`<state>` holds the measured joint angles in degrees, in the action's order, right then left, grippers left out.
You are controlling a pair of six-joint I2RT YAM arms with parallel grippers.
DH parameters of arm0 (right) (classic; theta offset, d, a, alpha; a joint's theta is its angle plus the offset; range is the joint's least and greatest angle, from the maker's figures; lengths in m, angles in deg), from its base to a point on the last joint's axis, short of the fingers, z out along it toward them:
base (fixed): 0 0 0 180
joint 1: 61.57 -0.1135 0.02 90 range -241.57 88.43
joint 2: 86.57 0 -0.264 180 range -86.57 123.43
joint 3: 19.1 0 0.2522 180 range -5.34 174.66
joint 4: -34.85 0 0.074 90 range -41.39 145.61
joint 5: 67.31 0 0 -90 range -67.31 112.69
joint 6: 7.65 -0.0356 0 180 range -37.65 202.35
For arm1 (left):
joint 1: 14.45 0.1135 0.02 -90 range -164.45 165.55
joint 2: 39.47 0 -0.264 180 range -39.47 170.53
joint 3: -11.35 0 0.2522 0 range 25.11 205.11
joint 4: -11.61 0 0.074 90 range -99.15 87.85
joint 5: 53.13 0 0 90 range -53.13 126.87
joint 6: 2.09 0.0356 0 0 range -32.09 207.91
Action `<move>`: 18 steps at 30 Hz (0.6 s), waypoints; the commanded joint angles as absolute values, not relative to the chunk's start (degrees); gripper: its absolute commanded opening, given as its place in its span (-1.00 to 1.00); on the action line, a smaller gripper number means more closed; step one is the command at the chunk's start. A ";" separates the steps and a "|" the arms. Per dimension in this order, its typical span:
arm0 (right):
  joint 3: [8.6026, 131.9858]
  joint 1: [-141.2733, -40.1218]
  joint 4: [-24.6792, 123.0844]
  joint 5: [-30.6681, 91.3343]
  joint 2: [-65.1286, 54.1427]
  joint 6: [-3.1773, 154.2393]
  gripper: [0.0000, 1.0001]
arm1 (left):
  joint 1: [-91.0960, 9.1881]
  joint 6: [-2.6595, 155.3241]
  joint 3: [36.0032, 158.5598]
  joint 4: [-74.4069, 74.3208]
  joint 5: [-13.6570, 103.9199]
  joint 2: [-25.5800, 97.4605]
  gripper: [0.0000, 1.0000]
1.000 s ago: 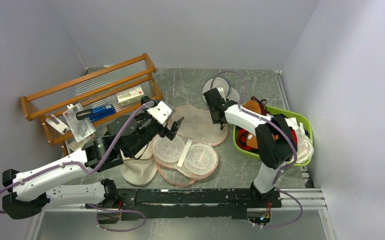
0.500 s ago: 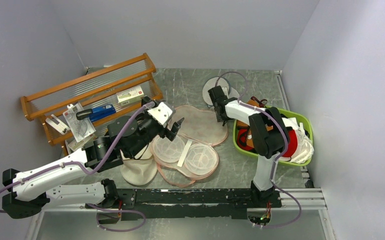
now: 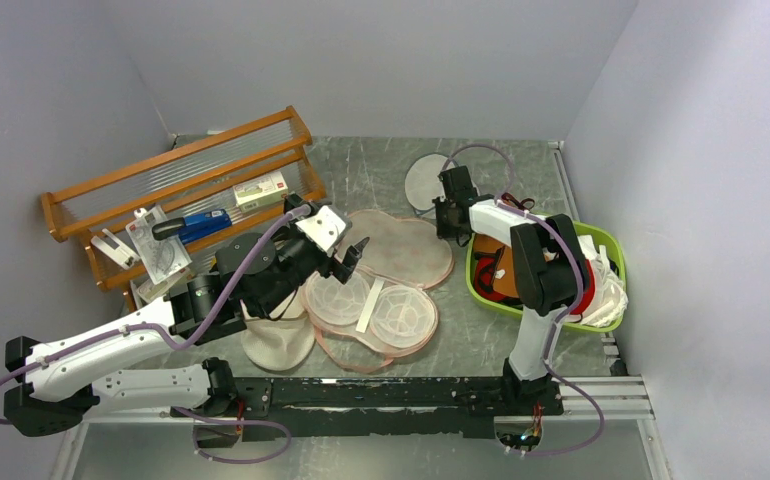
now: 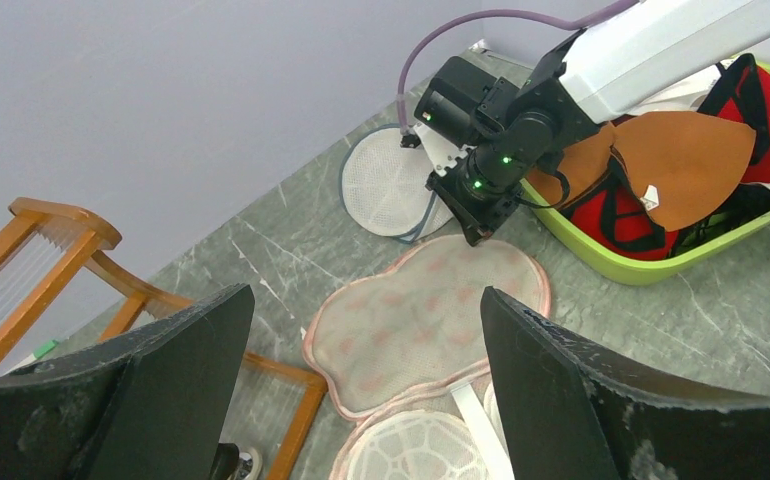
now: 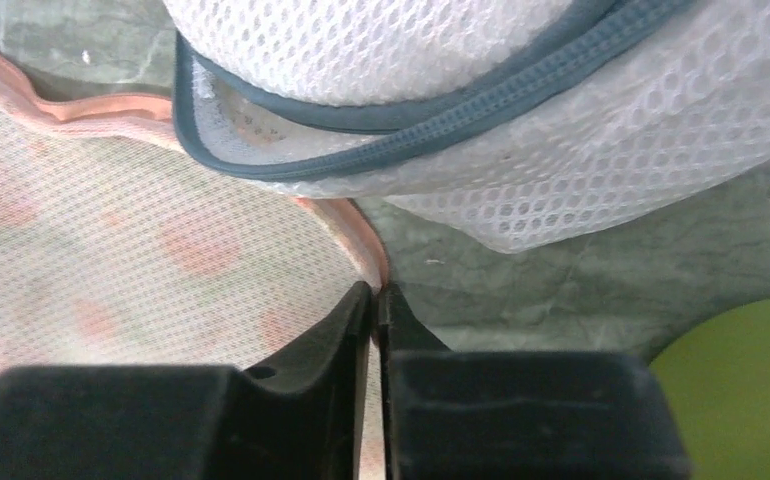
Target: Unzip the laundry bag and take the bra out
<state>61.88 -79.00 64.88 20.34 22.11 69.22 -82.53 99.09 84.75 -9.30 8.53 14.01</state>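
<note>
The laundry bag [image 3: 386, 280] is laid open and flat at the middle of the desk [image 3: 361, 170]. Its printed flap is turned toward the far edge, and its two round mesh cups are turned toward the near edge. The bra [image 4: 681, 150] is found outside it, in the green basket [image 3: 602, 240] at the right edge, resting on red garments [image 4: 621, 215].

The right tool [image 3: 448, 230] is set down at the far-right rim of the flap, between the round white mesh pouch [image 3: 423, 180] and the basket. In the right wrist view its fingers [image 5: 311, 400] are drawn together to a thin slit, with the pink rim reaching their tips. Whether the rim is pinched between them cannot be told.

The left tool [image 3: 353, 255] is held above the left part of the bag with its fingers spread wide, and nothing is gripped. A wooden rack [image 3: 181, 180] is stood in the far-left corner. A cream mesh bag [image 3: 276, 340] is seen near the near edge, just left of the laundry bag.
</note>
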 commanded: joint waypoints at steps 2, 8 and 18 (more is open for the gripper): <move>61.43 -79.15 65.38 24.73 21.23 69.07 -1.00 | -83.01 99.60 87.60 -9.95 7.48 13.59 0.91; 58.62 -79.16 61.39 25.69 9.96 70.54 -1.00 | -83.10 99.73 87.51 -9.82 7.26 13.60 0.91; 40.67 -79.26 42.92 28.90 -15.17 74.08 -1.00 | -83.40 99.91 87.35 -9.76 6.81 13.59 0.91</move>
<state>46.56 -79.15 52.57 27.07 -8.88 72.24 -82.94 99.14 84.75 -9.33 8.16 14.01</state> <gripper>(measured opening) 0.009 0.955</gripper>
